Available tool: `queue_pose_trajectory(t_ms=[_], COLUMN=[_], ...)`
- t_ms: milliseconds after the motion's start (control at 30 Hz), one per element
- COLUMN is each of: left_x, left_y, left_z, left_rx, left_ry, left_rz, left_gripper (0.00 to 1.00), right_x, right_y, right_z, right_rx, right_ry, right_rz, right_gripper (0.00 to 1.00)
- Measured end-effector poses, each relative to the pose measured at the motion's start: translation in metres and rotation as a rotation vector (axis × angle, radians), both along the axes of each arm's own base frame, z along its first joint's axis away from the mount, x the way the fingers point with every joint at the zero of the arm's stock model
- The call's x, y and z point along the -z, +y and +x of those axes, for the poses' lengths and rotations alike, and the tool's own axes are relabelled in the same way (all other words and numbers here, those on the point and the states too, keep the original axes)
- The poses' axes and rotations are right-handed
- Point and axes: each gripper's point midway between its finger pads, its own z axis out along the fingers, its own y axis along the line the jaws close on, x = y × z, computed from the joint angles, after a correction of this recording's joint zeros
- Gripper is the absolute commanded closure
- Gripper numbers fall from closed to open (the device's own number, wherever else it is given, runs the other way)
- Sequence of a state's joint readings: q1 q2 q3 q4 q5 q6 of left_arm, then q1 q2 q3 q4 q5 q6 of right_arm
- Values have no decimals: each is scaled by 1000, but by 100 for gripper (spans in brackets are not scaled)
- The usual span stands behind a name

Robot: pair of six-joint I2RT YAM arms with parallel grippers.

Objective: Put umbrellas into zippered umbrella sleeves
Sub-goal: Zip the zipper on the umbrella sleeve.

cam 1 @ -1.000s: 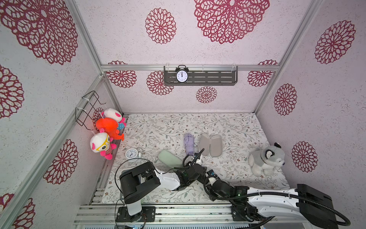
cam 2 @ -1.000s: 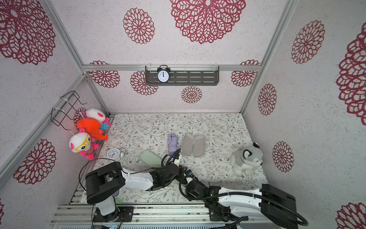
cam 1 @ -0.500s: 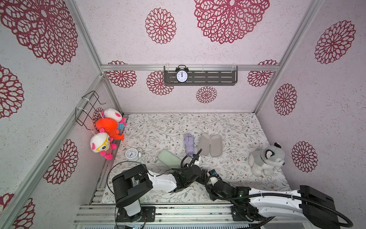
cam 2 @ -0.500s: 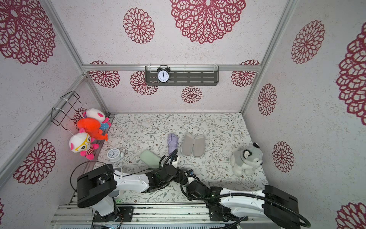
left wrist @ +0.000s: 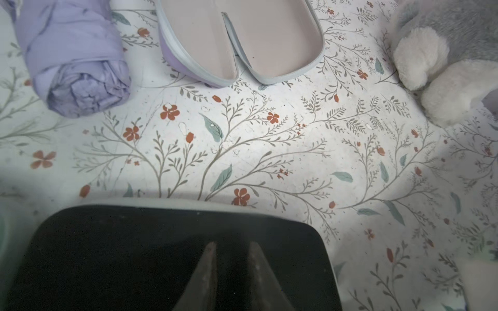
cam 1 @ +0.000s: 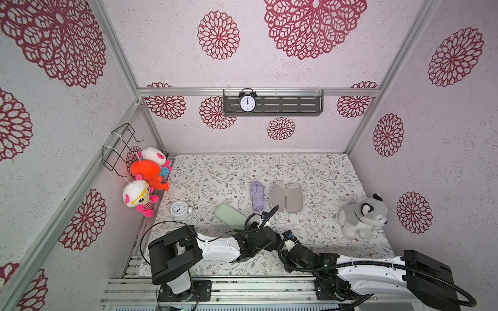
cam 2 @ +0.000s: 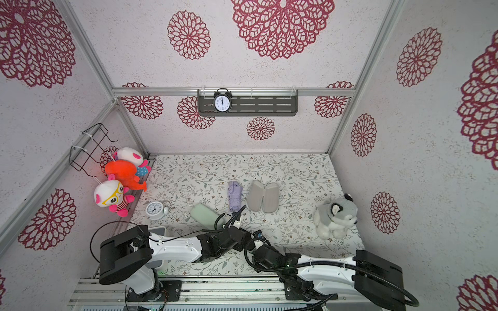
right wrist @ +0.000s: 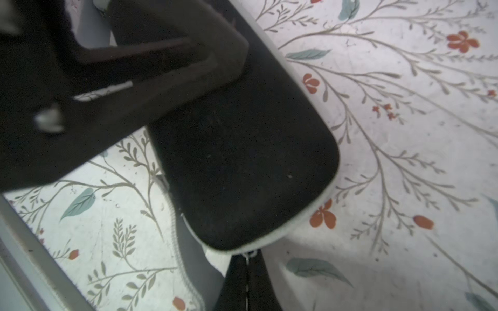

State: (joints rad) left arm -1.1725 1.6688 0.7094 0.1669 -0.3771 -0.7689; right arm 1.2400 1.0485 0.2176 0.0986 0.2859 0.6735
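The right pincer (right wrist: 246, 265) is pressed closed on the small zipper pull (right wrist: 250, 254) at the rounded end of the black sleeve (right wrist: 242, 161). A pale zipper edge rims the sleeve's dark shell, and beside that end a length of zipper teeth curves away from it, so the seam is parted there. The left pincer (left wrist: 233, 245) sits on top of the same sleeve toward its other end, fingertips a narrow gap apart over the black fabric. I cannot tell whether they pinch any of it, since the dark view hides the contact. The sleeve lies flat on the floral worktop (cam 1: 215, 172) at near centre, under both wrists and mostly hidden in both top views. Farther back lies the folded lilac umbrella (cam 1: 256, 195). Just to its right the lilac sleeve (cam 1: 286, 196) is spread open, grey lining up. Left of the wrists lies the closed mint green sleeve (cam 1: 230, 216), and farther left a small alarm clock (cam 1: 179, 210). A plush husky (cam 1: 361, 215) sits at the right.
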Motion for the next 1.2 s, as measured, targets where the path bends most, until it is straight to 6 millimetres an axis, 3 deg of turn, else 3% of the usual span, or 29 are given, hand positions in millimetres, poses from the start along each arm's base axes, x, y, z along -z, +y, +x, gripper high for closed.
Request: queue_pose_trajectory(t_ms=[400, 633, 933, 1200], left_x=[12, 15, 15, 15], left_y=[0, -20, -18, -10], left_z=[2, 7, 6, 11], left_rx=[-160, -241, -277, -309], left_ry=[-31, -78, -60, -58], left_rz=[-103, -214, -339, -400], left_gripper=[83, 87, 88, 87], right_x=[-4, -3, -3, -1], right_y=[-1, 2, 6, 29], right_z=[-7, -13, -12, -8], right_rx=[-19, -36, -26, -16], right_ry=[-14, -17, -38, -34], right_rz=[-7, -24, -38, 47], right_gripper=[100, 100, 100, 100])
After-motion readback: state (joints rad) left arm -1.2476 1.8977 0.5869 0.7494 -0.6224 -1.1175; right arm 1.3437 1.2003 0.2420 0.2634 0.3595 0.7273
